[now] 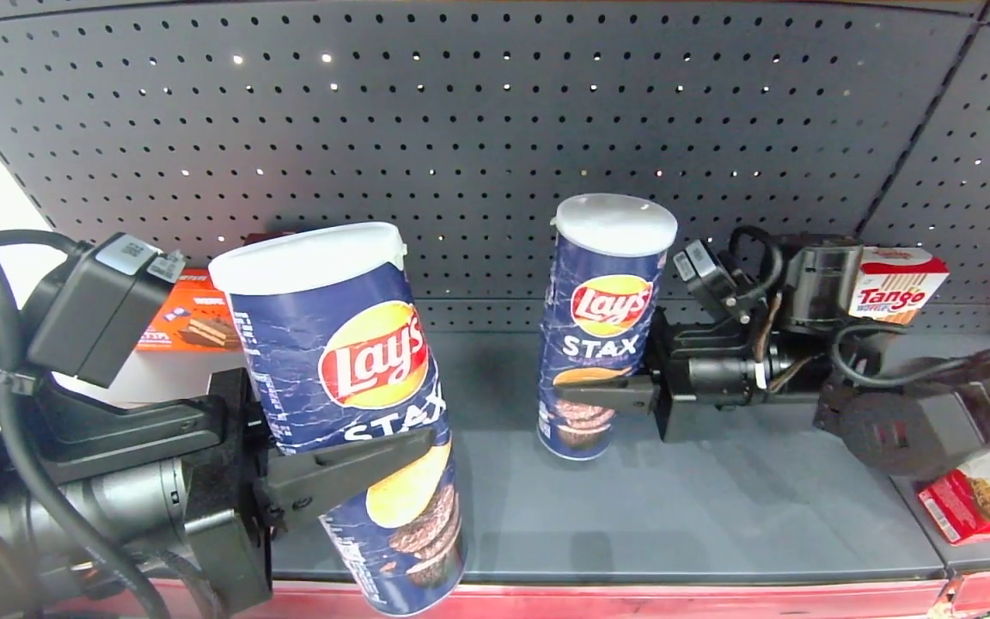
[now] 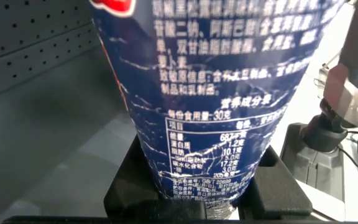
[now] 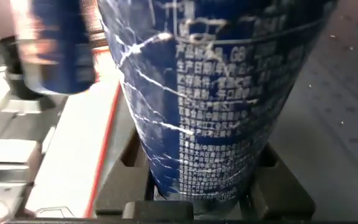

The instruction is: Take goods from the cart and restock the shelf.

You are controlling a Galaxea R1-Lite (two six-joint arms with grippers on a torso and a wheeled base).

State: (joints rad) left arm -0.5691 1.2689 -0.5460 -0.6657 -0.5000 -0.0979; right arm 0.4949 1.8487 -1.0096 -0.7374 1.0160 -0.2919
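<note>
Two tall blue chip cans with white lids are in hand. My left gripper (image 1: 349, 468) is shut on the near can (image 1: 349, 404), which is tilted and hangs at the shelf's front edge; its label shows close up as the near can (image 2: 210, 99). My right gripper (image 1: 602, 394) is shut on the far can (image 1: 600, 327), which is nearly upright with its base at or just above the grey shelf (image 1: 718, 507). In the right wrist view the far can (image 3: 210, 99) is clamped between the fingers, and the other can (image 3: 55, 46) shows blurred beyond it.
An orange wafer box (image 1: 194, 314) lies at the shelf's back left. A red and white wafer box (image 1: 897, 284) stands at the back right, another wafer pack (image 1: 989, 494) lies front right. A pegboard wall (image 1: 495, 129) backs the shelf. A red strip (image 1: 718, 597) runs along its front edge.
</note>
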